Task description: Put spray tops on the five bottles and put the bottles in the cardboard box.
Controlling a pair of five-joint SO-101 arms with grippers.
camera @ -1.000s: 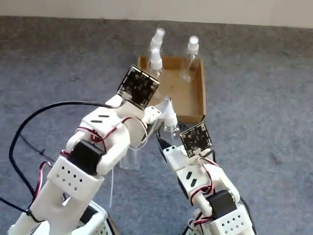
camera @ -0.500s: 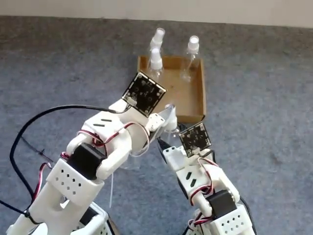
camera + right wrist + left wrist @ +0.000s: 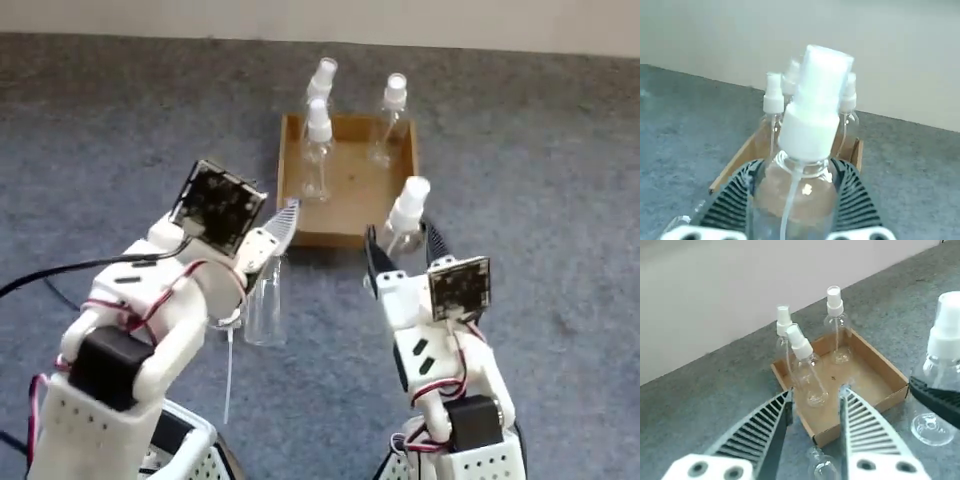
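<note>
Clear plastic bottle with a white spray top [image 3: 405,222] is held upright between the jaws of the right gripper [image 3: 400,248], just in front of the near right corner of the shallow brown cardboard box [image 3: 352,195]. Whether its base is resting on the grey carpeted tabletop [image 3: 540,200] cannot be told. One second earlier this bottle was in view between the two grippers, with the left gripper's fingers at its spray top. The left gripper [image 3: 283,222] has since been drawn back to the left, and the bottle has been carried closer to the box. The fitting of this spray top is therefore judged complete, and placement in the box is judged to be the step in hand.

Three clear bottles with white spray tops [image 3: 318,150] are standing inside the box, toward its far side. A fifth clear bottle without a top [image 3: 264,305] is standing on the tabletop outside the box, just below the left gripper, whose jaws are partly open with nothing between them. One spray top and two placements are judged outstanding.
</note>
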